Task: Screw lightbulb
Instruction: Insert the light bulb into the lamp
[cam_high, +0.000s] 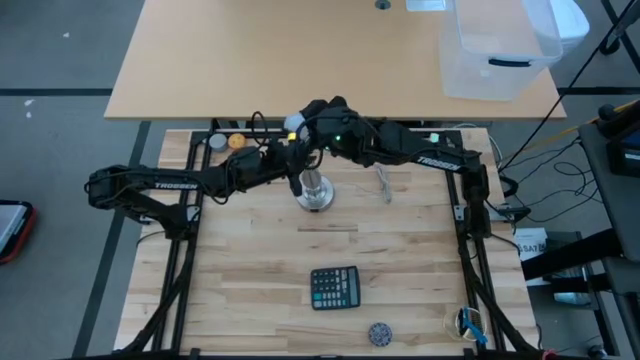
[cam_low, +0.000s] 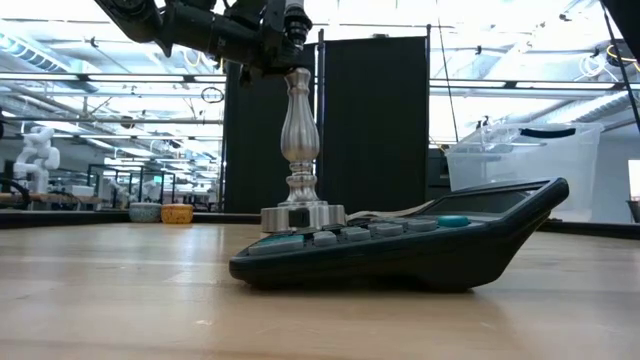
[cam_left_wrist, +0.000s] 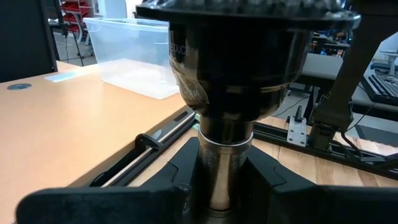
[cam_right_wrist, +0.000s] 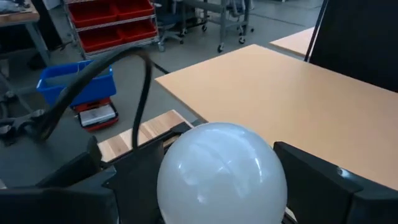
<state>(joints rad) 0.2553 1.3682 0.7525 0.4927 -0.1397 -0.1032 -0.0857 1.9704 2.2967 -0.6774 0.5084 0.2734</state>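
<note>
Right gripper (cam_high: 297, 128) holds the lightbulb (cam_right_wrist: 221, 171) between its fingers, directly above the silver stand (cam_high: 314, 192). Left gripper (cam_high: 294, 160) clamps the stand's neck below. "TROSSEN" readable on both arms; calculator (cam_high: 335, 288) well apart.

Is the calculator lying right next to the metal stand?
No. In the high view the calculator lies well apart from the stand, with bare table between them.
</note>
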